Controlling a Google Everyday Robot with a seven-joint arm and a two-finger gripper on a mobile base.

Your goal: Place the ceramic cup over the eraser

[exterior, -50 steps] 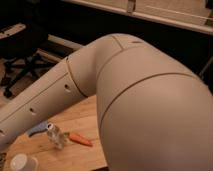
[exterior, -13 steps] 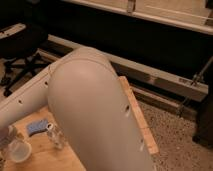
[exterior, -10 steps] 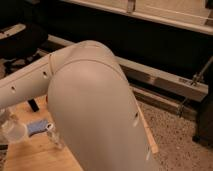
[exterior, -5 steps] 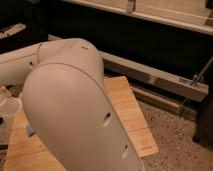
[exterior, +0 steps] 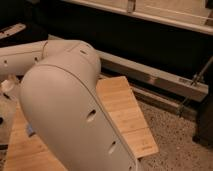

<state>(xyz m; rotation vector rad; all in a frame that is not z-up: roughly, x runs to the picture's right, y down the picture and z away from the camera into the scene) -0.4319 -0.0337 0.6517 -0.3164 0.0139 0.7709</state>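
nearest: the arm [exterior: 70, 120] fills the fg. its fat white upper link rises from the bottom edge, leaning up and to the left, w/ small dark holes along its side. at the top it bends at a rounded elbow [exterior: 75, 52], and the slimmer forearm [exterior: 20, 56] runs from there roughly level out past the left edge.

gripper: out of frame beyond that left edge, at the far end of the forearm, clenched shut. can't tell if anything is in it.

under and behind the arm: light wood table [exterior: 125, 112], its right corner showing, planks running across the view. a blue bit [exterior: 30, 131] peeks out just beside the arm's left flank, on the tabletop.

ceramic cup [exterior: 8, 90]: prob the pale rounded shape at the far left edge, below the forearm, above the table; too blurred to say if it's touching either. eraser: can't make it out.

right of the table: speckled floor [exterior: 180, 147]. farther back, a long metal rail [exterior: 150, 75] crosses diagonally, then dark space, then a pale ledge [exterior: 165, 14] along the top.
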